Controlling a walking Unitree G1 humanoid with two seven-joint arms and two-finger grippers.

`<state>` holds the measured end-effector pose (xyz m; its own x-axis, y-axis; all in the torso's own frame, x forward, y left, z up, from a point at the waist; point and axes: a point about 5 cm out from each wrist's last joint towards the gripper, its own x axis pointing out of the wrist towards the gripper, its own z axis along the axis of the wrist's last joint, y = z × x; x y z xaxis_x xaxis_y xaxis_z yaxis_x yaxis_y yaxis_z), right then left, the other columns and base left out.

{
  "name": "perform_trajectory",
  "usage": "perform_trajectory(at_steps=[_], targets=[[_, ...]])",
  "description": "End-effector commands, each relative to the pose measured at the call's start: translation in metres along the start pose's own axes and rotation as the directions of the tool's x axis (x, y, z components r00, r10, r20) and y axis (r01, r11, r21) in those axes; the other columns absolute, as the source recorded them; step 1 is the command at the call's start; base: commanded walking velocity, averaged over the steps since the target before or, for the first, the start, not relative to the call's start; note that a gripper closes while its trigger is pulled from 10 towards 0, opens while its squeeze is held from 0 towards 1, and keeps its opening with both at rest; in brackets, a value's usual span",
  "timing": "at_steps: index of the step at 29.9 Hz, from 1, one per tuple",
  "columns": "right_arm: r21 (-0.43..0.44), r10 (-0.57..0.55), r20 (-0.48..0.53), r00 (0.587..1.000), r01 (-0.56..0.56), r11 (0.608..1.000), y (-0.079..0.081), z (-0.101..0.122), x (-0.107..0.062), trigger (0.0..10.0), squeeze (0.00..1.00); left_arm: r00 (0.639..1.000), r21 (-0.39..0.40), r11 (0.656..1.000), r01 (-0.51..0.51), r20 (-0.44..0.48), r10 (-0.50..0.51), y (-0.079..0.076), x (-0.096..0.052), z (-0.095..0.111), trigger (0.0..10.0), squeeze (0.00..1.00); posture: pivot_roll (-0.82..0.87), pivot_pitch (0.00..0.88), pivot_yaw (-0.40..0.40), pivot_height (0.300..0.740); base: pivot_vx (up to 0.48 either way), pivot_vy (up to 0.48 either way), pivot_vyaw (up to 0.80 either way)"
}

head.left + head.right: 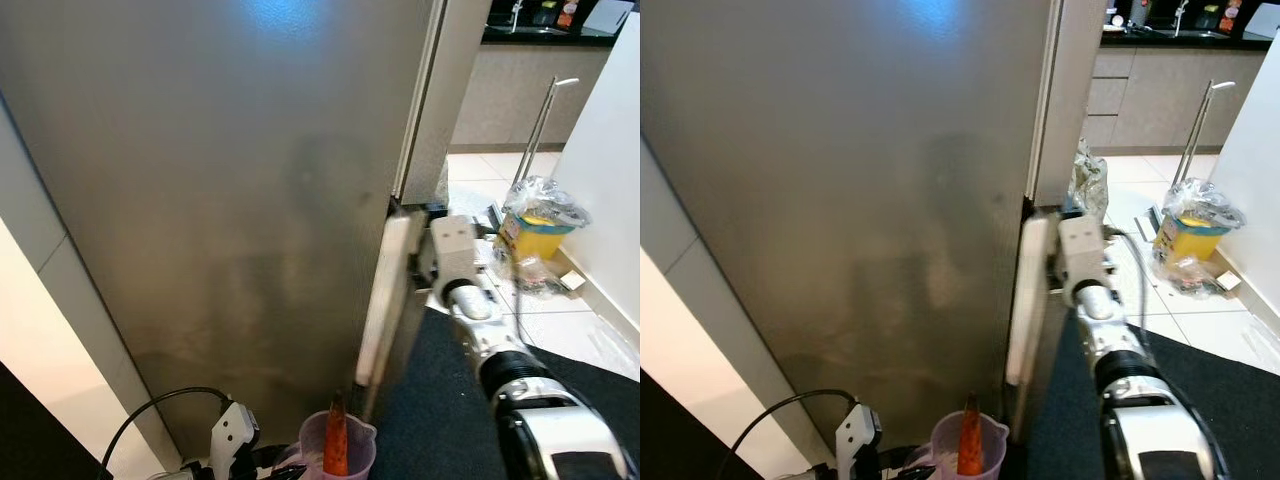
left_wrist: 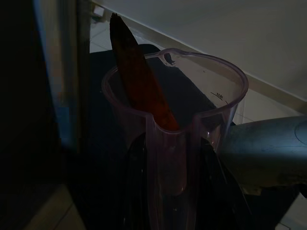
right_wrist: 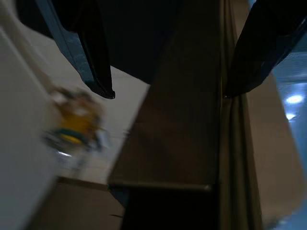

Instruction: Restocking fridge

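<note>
In the left eye view, we stand right in front of the big grey fridge [image 1: 220, 200]. Its lower door is partly open, with its pale inner side showing down the right edge. Our right gripper [image 1: 420, 262] reaches to that edge. Low and near, our left gripper [image 1: 290, 462] holds a clear jug [image 1: 350, 445] with a carrot [image 1: 336, 440] standing in it.

The right eye view shows the same — and a yellow bin [image 1: 1195, 235] far off to the right on the floor.

In the left wrist view, our jaws are clamped on the jug.

In the right wrist view, our jaws are apart, one on each side of the door edge.

We think the jaws could slip off the smooth edge when we pull. The jug could tip too, and the carrot would fall out.
</note>
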<state>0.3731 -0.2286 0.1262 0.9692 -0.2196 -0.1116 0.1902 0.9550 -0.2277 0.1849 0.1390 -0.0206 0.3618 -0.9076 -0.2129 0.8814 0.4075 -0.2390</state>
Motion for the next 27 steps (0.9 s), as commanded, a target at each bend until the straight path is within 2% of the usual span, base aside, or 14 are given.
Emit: perform_trajectory(at_steps=[1, 5, 11, 13, 14, 17, 18, 20, 24, 25, 26, 27], targets=[[0.015, -0.018, -0.032, 0.999, 0.019, 1.000, -0.001, -0.008, -0.002, 10.0, 0.00, 1.000, 0.015, 1.000, 0.022, 0.013, -0.022, -0.001, 0.003, 0.004, 10.0, 0.00, -0.07, 0.005, -0.014, 0.740, 0.000, 0.000, 0.00], [0.011, -0.021, -0.038, 0.999, 0.022, 1.000, -0.001, -0.010, -0.002, 10.0, 0.00, 1.000, 0.013, 1.000, 0.024, 0.012, -0.024, -0.001, 0.003, 0.003, 10.0, 0.00, -0.07, 0.006, -0.014, 0.740, 0.000, 0.000, 0.00], [-0.018, -0.032, -0.082, 0.996, 0.030, 0.999, -0.003, -0.024, -0.006, 10.0, 0.00, 1.000, 0.014, 0.999, 0.029, 0.010, -0.029, -0.002, 0.004, 0.004, 10.0, 0.00, -0.07, 0.007, -0.012, 0.740, 0.000, 0.000, 0.00], [-0.053, -0.034, -0.131, 0.991, 0.028, 0.998, -0.005, -0.041, -0.013, 10.0, 0.00, 0.999, 0.013, 0.999, 0.030, 0.010, -0.031, -0.001, 0.004, 0.004, 10.0, 0.00, -0.07, 0.007, -0.012, 0.740, 0.000, 0.000, 0.00], [-0.053, -0.034, -0.131, 0.991, 0.028, 0.998, -0.005, -0.041, -0.013, 10.0, 0.00, 0.999, 0.013, 0.999, 0.030, 0.010, -0.031, -0.001, 0.004, 0.004, 10.0, 0.00, -0.07, 0.007, -0.012, 0.740, 0.000, 0.000, 0.00], [-0.124, -0.054, -0.262, 0.964, 0.022, 0.992, -0.012, -0.084, -0.032, 10.0, 0.00, 1.000, 0.014, 1.000, 0.026, 0.014, -0.026, -0.001, 0.005, 0.005, 10.0, 0.00, -0.07, 0.006, -0.013, 0.740, 0.000, 0.000, 0.00], [-0.124, -0.054, -0.262, 0.964, 0.022, 0.992, -0.012, -0.084, -0.032, 10.0, 0.00, 1.000, 0.014, 1.000, 0.026, 0.014, -0.026, -0.001, 0.005, 0.005, 10.0, 0.00, -0.07, 0.006, -0.013, 0.740, 0.000, 0.000, 0.00], [-0.153, -0.057, -0.348, 0.936, 0.003, 0.988, -0.015, -0.111, -0.047, 10.0, 0.00, 1.000, 0.010, 1.000, 0.014, 0.024, -0.015, 0.000, 0.006, 0.006, 10.0, 0.00, -0.07, 0.006, -0.013, 0.740, 0.000, 0.000, 0.00], [-0.182, -0.032, -0.547, 0.836, -0.082, 0.980, -0.019, -0.172, -0.096, 10.0, 0.00, 0.997, -0.018, 1.000, -0.004, 0.081, 0.005, 0.003, 0.013, 0.014, 10.0, 0.00, -0.07, 0.006, -0.013, 0.740, 0.000, 0.000, 0.00], [-0.182, -0.032, -0.547, 0.836, -0.082, 0.980, -0.019, -0.172, -0.096, 10.0, 0.00, 0.997, -0.018, 1.000, -0.004, 0.081, 0.005, 0.003, 0.013, 0.014, 10.0, 0.00, -0.07, 0.006, -0.013, 0.740, 0.000, 0.000, 0.00], [-0.188, -0.020, -0.603, 0.798, -0.117, 0.975, -0.019, -0.189, -0.113, 10.0, 0.00, 0.995, -0.027, 1.000, 0.003, 0.103, 0.000, 0.002, 0.016, 0.017, 10.0, 0.00, -0.07, 0.006, -0.013, 0.740, 0.000, 0.000, 0.00], [-0.188, -0.020, -0.603, 0.798, -0.117, 0.975, -0.019, -0.189, -0.113, 10.0, 0.00, 0.995, -0.027, 1.000, 0.003, 0.103, 0.000, 0.002, 0.016, 0.017, 10.0, 0.00, -0.07, 0.006, -0.013, 0.740, 0.000, 0.000, 0.00]])
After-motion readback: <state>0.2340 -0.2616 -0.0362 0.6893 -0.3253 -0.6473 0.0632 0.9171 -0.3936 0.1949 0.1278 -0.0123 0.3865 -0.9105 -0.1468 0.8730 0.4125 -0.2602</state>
